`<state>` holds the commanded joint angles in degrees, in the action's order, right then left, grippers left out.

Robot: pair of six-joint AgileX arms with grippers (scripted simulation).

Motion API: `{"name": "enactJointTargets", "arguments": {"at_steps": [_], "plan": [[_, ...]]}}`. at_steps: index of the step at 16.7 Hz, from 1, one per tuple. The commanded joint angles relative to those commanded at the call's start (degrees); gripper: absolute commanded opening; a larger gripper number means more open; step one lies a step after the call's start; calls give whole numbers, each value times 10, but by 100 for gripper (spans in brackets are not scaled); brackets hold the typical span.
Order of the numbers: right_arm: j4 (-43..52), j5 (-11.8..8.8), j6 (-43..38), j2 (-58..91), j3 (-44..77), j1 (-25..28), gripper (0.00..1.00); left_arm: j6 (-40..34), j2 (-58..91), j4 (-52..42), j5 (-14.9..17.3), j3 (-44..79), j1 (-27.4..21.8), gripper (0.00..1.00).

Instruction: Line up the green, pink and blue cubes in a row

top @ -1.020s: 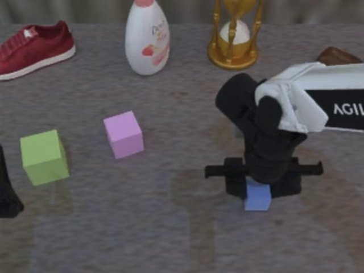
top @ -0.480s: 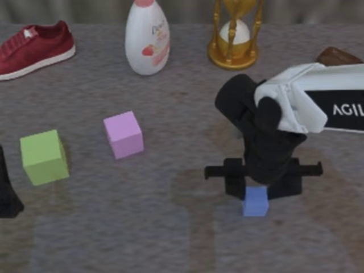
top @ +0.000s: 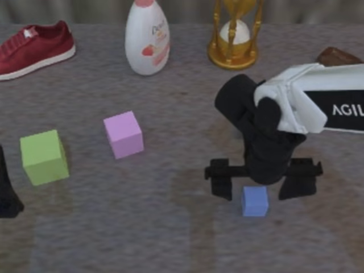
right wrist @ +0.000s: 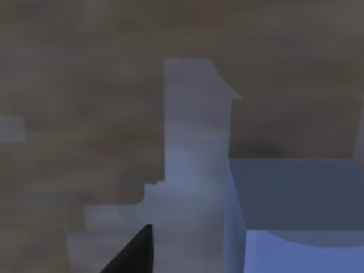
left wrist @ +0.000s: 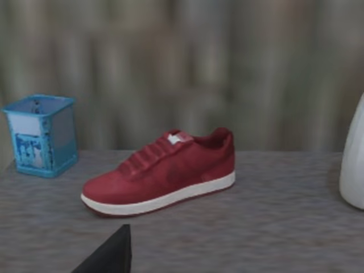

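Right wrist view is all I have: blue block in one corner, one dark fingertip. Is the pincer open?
Observer: Yes. The top view shows the right pincer open, a finger on either side of the blue cube, neither touching it.
Operator: Other cubes?
Observer: The pink cube and the green cube sit well to its left, apart from each other.
Operator: Other arm?
Observer: The left arm is parked at the top view's left edge.
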<state>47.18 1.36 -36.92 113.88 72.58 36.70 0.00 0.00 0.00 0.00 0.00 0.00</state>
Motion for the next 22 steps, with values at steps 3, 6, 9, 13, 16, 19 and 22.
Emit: {"name": "enactJointTargets", "arguments": {"at_steps": [3, 6, 9, 13, 16, 19, 22], "plan": [[0, 0, 0, 0, 0, 0, 100, 0, 0, 0, 0, 0, 0, 100], [0, 0, 0, 0, 0, -1, 100, 0, 0, 0, 0, 0, 0, 100], [23, 0, -1, -8, 17, 1, 100, 0, 0, 0, 0, 0, 0, 100], [105, -1, -2, -37, 65, 5, 100, 0, 0, 0, 0, 0, 0, 100], [145, 0, -1, -56, 89, 6, 100, 0, 0, 0, 0, 0, 0, 100], [147, 0, -1, -57, 90, 6, 100, 0, 0, 0, 0, 0, 0, 100], [142, -1, 1, -59, 85, 4, 100, 2, 5, -3, 2, 5, -2, 100]]}}
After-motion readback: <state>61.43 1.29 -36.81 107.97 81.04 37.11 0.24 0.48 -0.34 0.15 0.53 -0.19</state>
